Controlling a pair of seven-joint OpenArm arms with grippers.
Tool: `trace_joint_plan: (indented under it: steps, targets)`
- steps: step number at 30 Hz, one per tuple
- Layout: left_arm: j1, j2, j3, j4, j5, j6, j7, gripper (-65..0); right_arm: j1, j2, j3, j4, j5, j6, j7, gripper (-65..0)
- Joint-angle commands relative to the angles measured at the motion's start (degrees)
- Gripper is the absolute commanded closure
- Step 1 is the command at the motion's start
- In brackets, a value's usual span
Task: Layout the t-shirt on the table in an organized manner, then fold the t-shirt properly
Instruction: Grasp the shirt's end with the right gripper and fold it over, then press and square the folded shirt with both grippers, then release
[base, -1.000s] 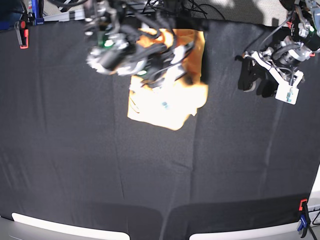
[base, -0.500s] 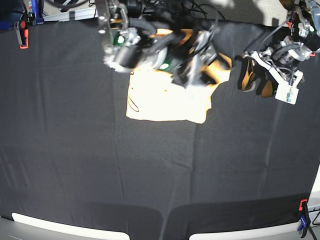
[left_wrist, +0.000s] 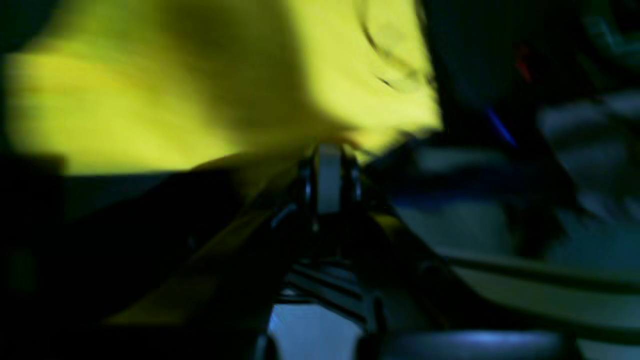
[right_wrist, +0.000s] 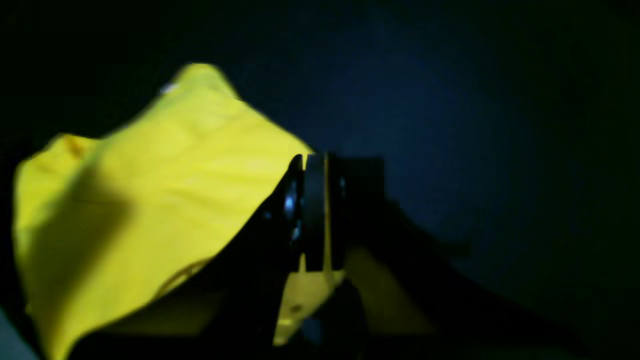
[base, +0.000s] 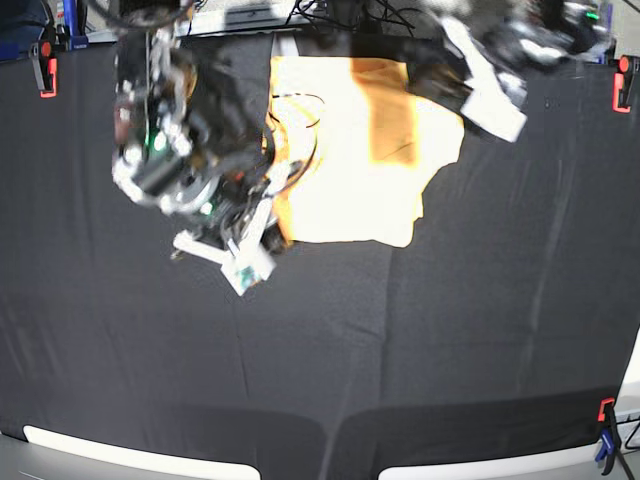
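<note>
The pale yellow-orange t-shirt (base: 350, 150) lies partly spread at the far middle of the black table (base: 400, 350), with wrinkles and a shadowed fold down its middle. My right gripper (base: 278, 215) is at the shirt's near left edge. In the right wrist view it (right_wrist: 315, 200) is shut, with yellow cloth (right_wrist: 150, 175) on the table below its fingers. My left gripper (base: 425, 80) is at the shirt's far right corner. Its wrist view is blurred and shows it (left_wrist: 330, 170) shut, with the edge of the cloth (left_wrist: 200, 100) at its fingertips.
Red-and-black clamps sit at the table's far left (base: 45, 55), far right (base: 620, 80) and near right (base: 605, 415) edges. Cables and gear crowd the far edge behind the shirt. White table ends show along the near edge (base: 130, 455).
Both grippers went from open to shut. The right arm swung from over the shirt to its near left edge. The left arm came in from the right to the far right corner. The shirt lies wider.
</note>
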Motion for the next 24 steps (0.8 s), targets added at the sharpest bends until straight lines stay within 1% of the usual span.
trace_joint_plan:
  steps: [1, 4, 7, 12, 13, 15, 18, 22, 24]
  targets:
    - [0.35, -0.11, 1.73, 0.85, -0.52, -0.54, -0.28, 0.0, 1.99, 0.17, -0.07, -0.83, 0.07, 0.15, 1.44, 0.0]
    - [0.70, -0.11, 7.04, 0.85, 5.44, -0.54, -0.37, 0.0, 5.60, 0.44, -0.04, -7.10, -0.07, 0.15, 1.40, 0.0]
    - [0.70, -0.11, 10.40, 0.83, 9.84, -0.54, -1.44, 0.0, 9.29, 0.42, -0.09, -12.92, -1.49, 0.15, 1.38, 0.0]
    - [0.20, -0.11, 12.33, -3.85, 17.73, 3.87, -10.93, 0.0, 13.53, 0.46, -0.09, -19.93, -3.04, 0.15, 1.18, 0.0]
    - [-0.44, -0.11, 12.33, -5.53, 18.40, 4.39, -11.23, 0.0, 13.81, 0.44, -0.09, -21.03, -3.04, 0.15, 1.14, 0.0]
    - [-2.45, -0.11, 12.33, -9.33, 18.69, 4.35, -10.95, 0.0, 13.90, 0.46, -0.09, -22.32, -3.02, 0.15, 0.92, 0.0]
    - [-6.12, -0.09, 12.33, -14.62, 18.51, 4.42, -10.97, 0.0, 13.60, 0.59, -0.11, -22.45, -2.54, 0.31, -1.51, 0.0]
    - [-11.06, -0.11, 12.13, -18.75, 18.56, 7.21, -11.19, 0.0, 13.11, 2.34, -0.11, -22.43, -1.16, 0.31, -3.72, 0.0]
    - [-13.42, -0.13, 11.78, -19.80, 18.73, 7.65, -11.32, 0.0, 12.87, 3.28, -0.11, -22.40, 0.04, 1.11, -5.25, 0.0]
